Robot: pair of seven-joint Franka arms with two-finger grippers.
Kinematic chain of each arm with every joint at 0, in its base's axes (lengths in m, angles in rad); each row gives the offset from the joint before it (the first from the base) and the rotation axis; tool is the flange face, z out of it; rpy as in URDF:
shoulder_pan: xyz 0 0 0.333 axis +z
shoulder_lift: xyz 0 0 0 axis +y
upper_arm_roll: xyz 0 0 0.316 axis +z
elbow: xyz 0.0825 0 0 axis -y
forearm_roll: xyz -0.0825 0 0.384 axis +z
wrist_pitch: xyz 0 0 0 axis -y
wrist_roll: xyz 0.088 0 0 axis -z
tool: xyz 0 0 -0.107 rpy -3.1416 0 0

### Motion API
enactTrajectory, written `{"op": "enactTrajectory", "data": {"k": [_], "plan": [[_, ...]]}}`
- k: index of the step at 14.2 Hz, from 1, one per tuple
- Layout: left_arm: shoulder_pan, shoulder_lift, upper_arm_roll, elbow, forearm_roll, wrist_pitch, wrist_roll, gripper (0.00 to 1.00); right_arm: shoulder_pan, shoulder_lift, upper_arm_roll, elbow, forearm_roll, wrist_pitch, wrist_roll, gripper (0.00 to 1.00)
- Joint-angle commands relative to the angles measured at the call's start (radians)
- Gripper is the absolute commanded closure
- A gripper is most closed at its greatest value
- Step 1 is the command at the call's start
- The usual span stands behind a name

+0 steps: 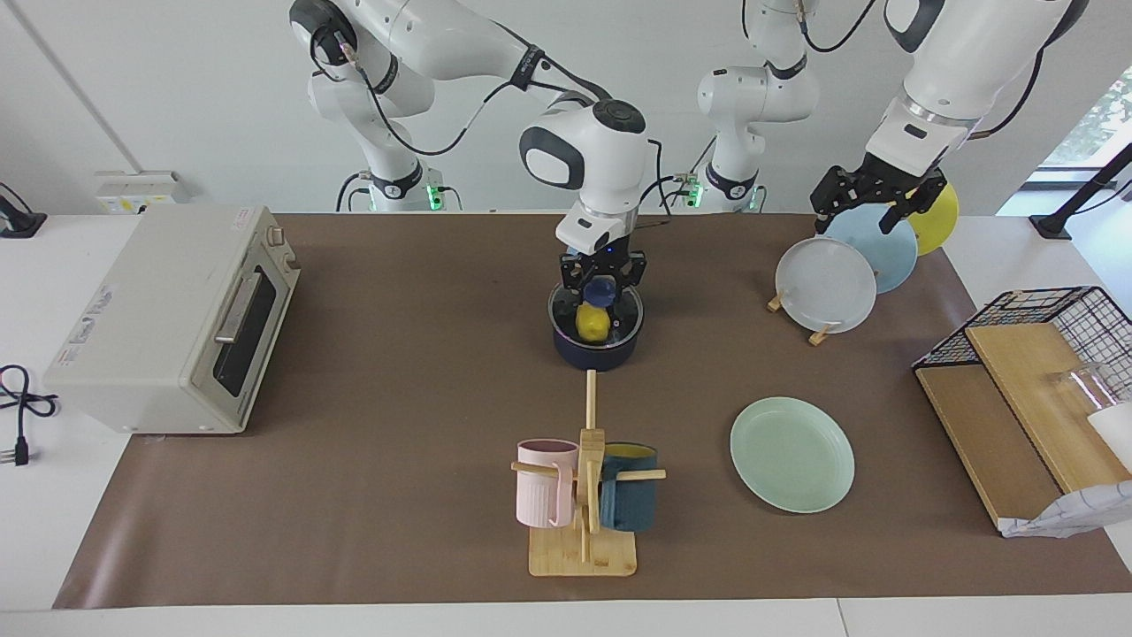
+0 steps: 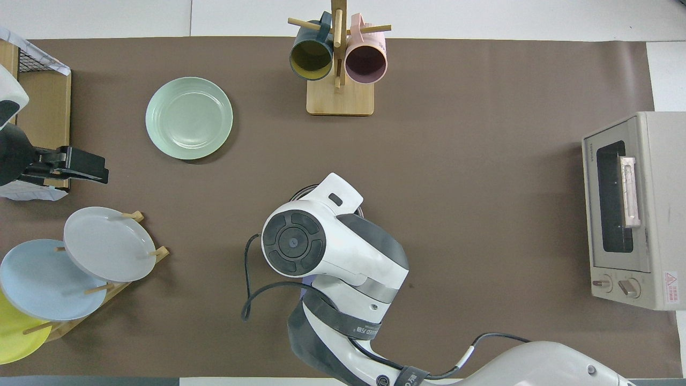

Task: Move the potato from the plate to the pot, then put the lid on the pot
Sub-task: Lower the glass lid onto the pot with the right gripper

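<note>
The dark blue pot (image 1: 597, 356) stands mid-table, near the robots. The yellow potato (image 1: 592, 323) lies inside it, seen through the clear glass lid (image 1: 623, 320), which sits on the pot's rim. My right gripper (image 1: 602, 281) is straight above the pot, shut on the lid's blue knob (image 1: 601, 290). In the overhead view the right arm hides the pot and lid. The mint-green plate (image 1: 791, 453) lies bare, toward the left arm's end (image 2: 188, 118). My left gripper (image 1: 875, 199) hangs open and empty over the plate rack (image 2: 80, 165).
A rack of white, light-blue and yellow plates (image 1: 827, 283) stands under the left gripper. A mug tree with a pink and a dark blue mug (image 1: 584, 495) stands farther out than the pot. A toaster oven (image 1: 172, 318) sits at the right arm's end; a wire basket with wooden boards (image 1: 1026, 372) at the left arm's end.
</note>
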Motion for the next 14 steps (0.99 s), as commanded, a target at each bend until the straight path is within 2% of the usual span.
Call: {"op": "enactTrajectory", "data": {"k": [1, 5, 6, 7, 10, 11, 14], "plan": [[-0.003, -0.014, -0.002, -0.024, 0.003, 0.003, 0.001, 0.0, -0.016, -0.001, 0.016, -0.014, -0.026, 0.027, 0.021, 1.0], [-0.008, -0.023, -0.001, -0.031, 0.003, 0.01, -0.001, 0.0, -0.017, -0.003, 0.016, -0.026, -0.026, 0.049, 0.036, 1.0], [-0.008, -0.023, -0.001, -0.031, 0.003, 0.015, -0.005, 0.0, -0.017, -0.003, 0.014, -0.028, -0.026, 0.05, 0.036, 0.91], [-0.008, -0.023, -0.001, -0.031, 0.003, 0.023, -0.005, 0.0, -0.017, -0.003, 0.014, -0.028, -0.026, 0.053, 0.036, 0.75], [-0.005, -0.022, -0.001, -0.034, 0.003, 0.04, -0.004, 0.0, -0.017, -0.004, 0.007, -0.022, -0.026, 0.046, 0.03, 0.24], [-0.005, -0.021, -0.001, -0.034, 0.003, 0.04, -0.004, 0.0, -0.017, -0.006, 0.004, -0.017, -0.027, 0.041, 0.025, 0.0], [-0.005, -0.021, -0.001, -0.031, 0.003, 0.037, -0.005, 0.0, -0.02, -0.018, -0.015, 0.026, -0.026, -0.006, -0.011, 0.0]]}}
